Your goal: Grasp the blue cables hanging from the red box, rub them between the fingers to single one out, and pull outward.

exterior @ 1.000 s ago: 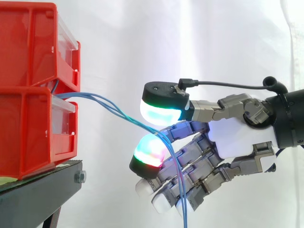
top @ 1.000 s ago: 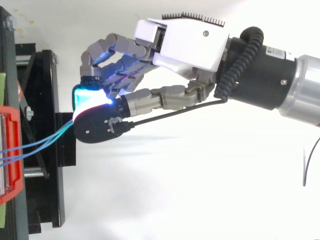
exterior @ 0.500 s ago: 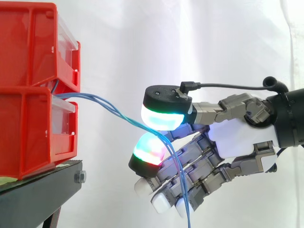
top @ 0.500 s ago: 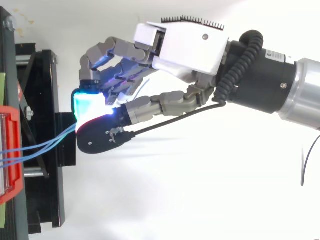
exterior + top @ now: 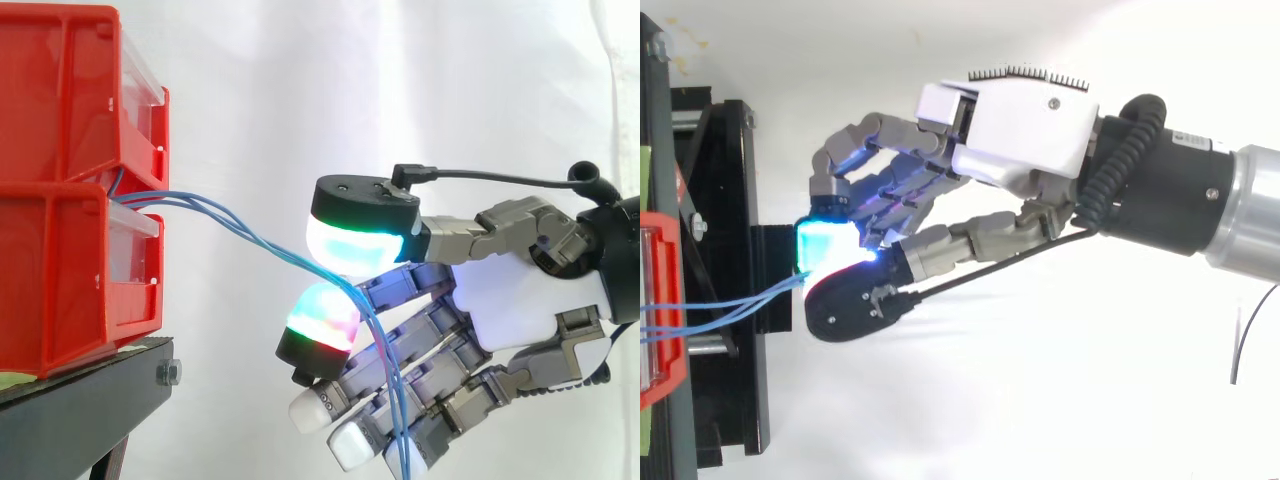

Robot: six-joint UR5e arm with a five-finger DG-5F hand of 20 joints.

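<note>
Several thin blue cables (image 5: 230, 220) run from the gap between the two stacked red bins (image 5: 70, 190) out to the right and slightly down. The hand (image 5: 520, 310) reaches in from the right, its fingers curled. The cables pass between the glowing thumb pad (image 5: 355, 240) above and a glowing fingertip (image 5: 322, 318) below, then drop down in front of the curled fingers. In the top view the cables (image 5: 730, 305) leave the red bin (image 5: 660, 300) and end under the thumb of the hand (image 5: 1020, 120).
The red bins rest on a black stand (image 5: 85, 400) at the left. A white curtain (image 5: 400, 90) hangs behind. In the top view the black stand frame (image 5: 725, 270) lies just left of the fingertips.
The hand has shifted a little right, away from the bins, and slightly down. The thumb pad has slid along the cables, which stay between the pads.
</note>
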